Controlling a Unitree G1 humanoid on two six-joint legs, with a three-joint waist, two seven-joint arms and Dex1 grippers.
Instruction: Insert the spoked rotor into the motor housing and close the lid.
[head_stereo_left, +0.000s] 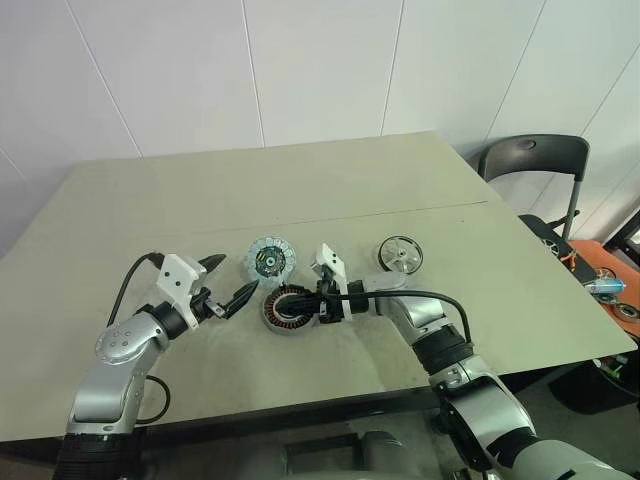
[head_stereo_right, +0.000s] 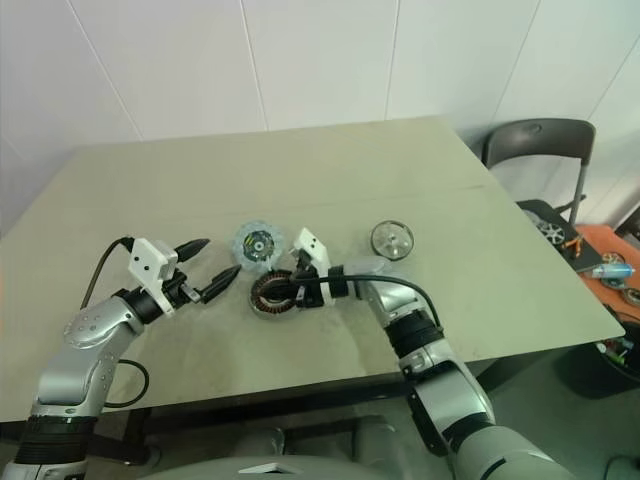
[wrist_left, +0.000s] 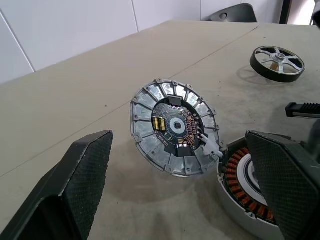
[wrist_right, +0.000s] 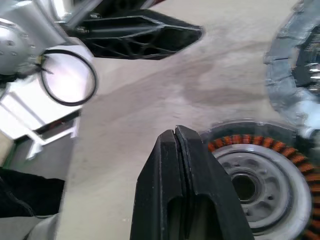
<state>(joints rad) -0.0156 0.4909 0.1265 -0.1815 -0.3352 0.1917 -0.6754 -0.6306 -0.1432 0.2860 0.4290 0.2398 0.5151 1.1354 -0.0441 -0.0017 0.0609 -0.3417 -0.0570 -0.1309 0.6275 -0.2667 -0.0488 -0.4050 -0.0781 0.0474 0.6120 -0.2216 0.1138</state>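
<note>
One table (head_stereo_left: 120, 200), three motor parts on it, landmark the motor housing (head_stereo_left: 285, 309). Left of the housing hovers the left gripper (head_stereo_left: 226, 283), jaws wide, empty. One lid (head_stereo_left: 269, 259) leans tilted just behind the housing, touching its rim; right gripper (head_stereo_left: 303, 303), fingers pressed together, sits over the housing; one spoked rotor (head_stereo_left: 400, 254) lies well right.
</note>
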